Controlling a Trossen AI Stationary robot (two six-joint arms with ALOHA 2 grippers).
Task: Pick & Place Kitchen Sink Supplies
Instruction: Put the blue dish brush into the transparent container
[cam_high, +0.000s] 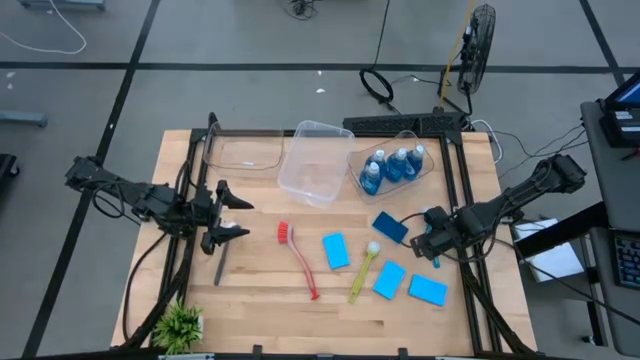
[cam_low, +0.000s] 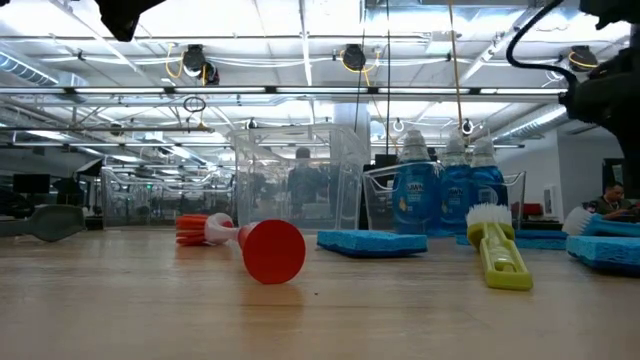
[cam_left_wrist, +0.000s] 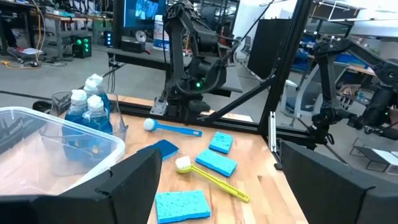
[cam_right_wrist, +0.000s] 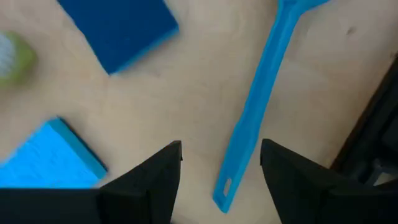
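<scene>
The right hand, fingers spread and empty, hangs over the blue brush lying flat on the surface beside a blue sponge; light, stiff and slim, it looks best pinched mid-handle.

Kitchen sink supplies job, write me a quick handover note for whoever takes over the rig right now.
Left gripper: open, empty, over the table's left side beside the grey long-handled brush.
Right gripper: open, empty, directly above the blue long-handled brush by the table's right edge.
Done: small clear bottles of blue liquid stand in one clear plastic bin.
Left: red long-handled brush, yellow long-handled brush and four flat blue rectangular sponges lie loose on the wooden table; the grey and blue brushes too. The other clear bins look empty.
</scene>
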